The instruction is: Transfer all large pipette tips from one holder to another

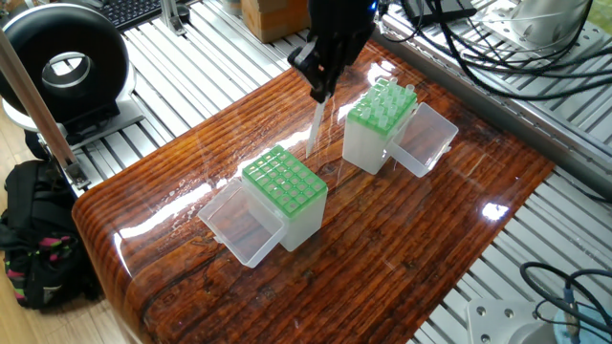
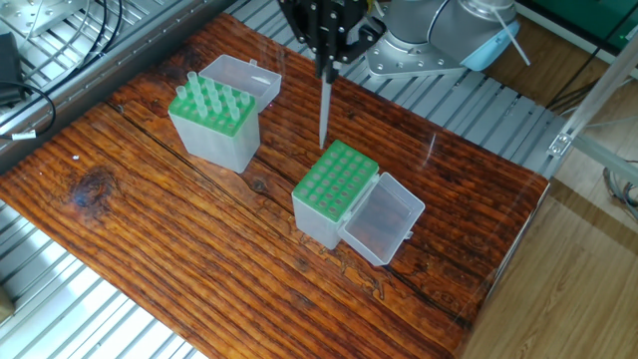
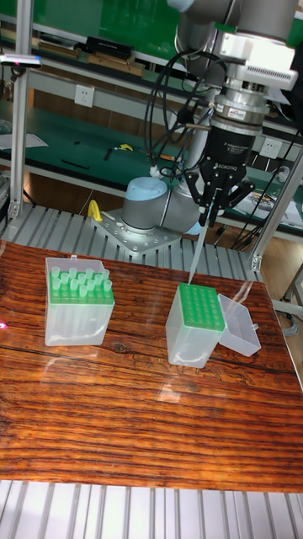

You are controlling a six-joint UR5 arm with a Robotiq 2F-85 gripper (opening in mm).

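Note:
My gripper (image 1: 320, 88) (image 2: 326, 68) (image 3: 205, 221) is shut on one large pipette tip (image 1: 314, 126) (image 2: 324, 112) (image 3: 195, 258), a long translucent cone that hangs point down. It hovers above the far edge of the rack with the bare green grid (image 1: 283, 181) (image 2: 336, 178) (image 3: 199, 307). The other green rack (image 1: 381, 110) (image 2: 212, 110) (image 3: 79, 290) holds several more tips standing upright.
Each rack has a clear hinged lid (image 1: 426, 143) (image 2: 383, 219) (image 3: 237, 325) lying open beside it. Both stand on a glossy wooden board (image 1: 402, 248). A black round device (image 1: 65, 65) and a bag (image 1: 33, 239) sit at the left. Cables (image 1: 535, 57) run along the metal rails.

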